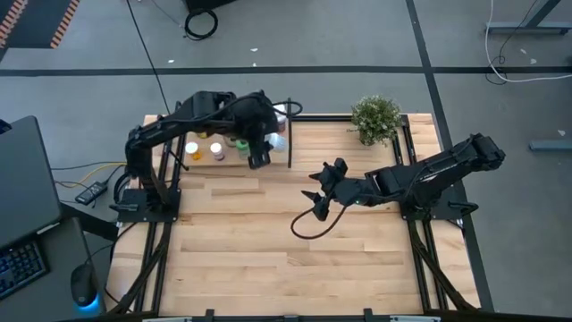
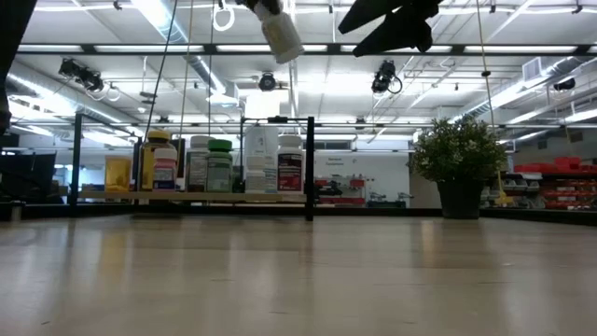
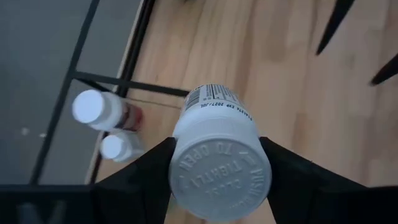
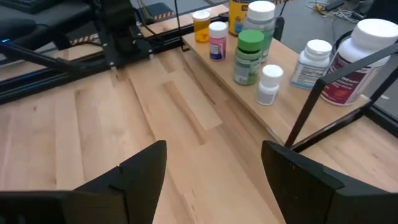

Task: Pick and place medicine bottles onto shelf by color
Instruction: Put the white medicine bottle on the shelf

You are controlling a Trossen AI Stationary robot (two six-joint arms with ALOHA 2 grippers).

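High view frames are filled mostly by the plank table (image 1: pixel 268 241), with the shelf (image 1: pixel 228 161) set along its far left edge and a small potted plant (image 1: pixel 376 118) at the far right. The left arm is seen stretched from its base at the table's left side, elbow raised, wrist bent over the shelf's right end. The left gripper (image 3: pixel 217 180) is held high above the shelf, and its jaws are closed on the capped end of a white bottle (image 3: pixel 217 149), whose barcoded label is visible in the left wrist view; in the low view this bottle (image 2: pixel 282 33) is seen tilted, well above the row. The right arm is reached from the right side toward the table's middle, forearm nearly level, a cable looped beneath it. The right gripper (image 4: pixel 214 168) hovers over bare planks near the shelf's end post, its jaws spread wide and empty. On the shelf a row of bottles is stood: an amber bottle (image 4: pixel 201 26), a green bottle (image 4: pixel 249 57), and a small white bottle (image 4: pixel 269 84).
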